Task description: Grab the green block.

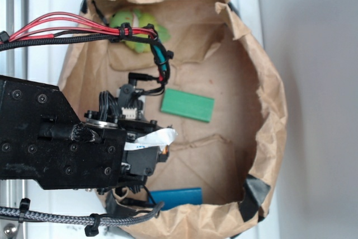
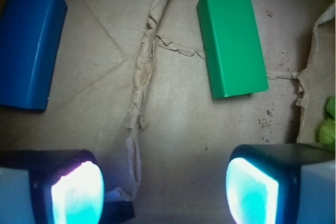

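In the wrist view, the blue block [image 2: 30, 48] lay far left of the green block [image 2: 231, 43], with a paper crease [image 2: 144, 66] between them, and a bit of plush [image 2: 328, 124] showed to its lower right. The gripper [image 2: 165, 190] hung wide open and empty, short of the green block, which lay flat on the bag floor [image 2: 178, 124]. A good grab probably meant advancing and shifting right until the jaws straddled its narrow width, then lowering and closing.
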`<act>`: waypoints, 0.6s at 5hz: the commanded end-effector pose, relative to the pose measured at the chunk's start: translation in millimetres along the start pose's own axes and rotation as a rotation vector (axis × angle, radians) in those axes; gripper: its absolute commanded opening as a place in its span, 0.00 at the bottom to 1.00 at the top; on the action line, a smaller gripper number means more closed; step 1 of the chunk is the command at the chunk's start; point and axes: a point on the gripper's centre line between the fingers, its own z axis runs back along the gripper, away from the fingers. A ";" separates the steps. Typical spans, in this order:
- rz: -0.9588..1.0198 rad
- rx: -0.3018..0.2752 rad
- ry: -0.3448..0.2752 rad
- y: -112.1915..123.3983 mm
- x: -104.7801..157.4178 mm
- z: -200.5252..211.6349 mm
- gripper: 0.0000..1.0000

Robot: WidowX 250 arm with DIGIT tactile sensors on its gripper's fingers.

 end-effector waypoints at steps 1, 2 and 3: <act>0.002 0.002 -0.049 1.2 7.8 10.0 1.00; 0.002 0.002 -0.049 1.2 7.8 10.0 1.00; -0.015 -0.001 -0.066 12.4 10.8 -2.4 1.00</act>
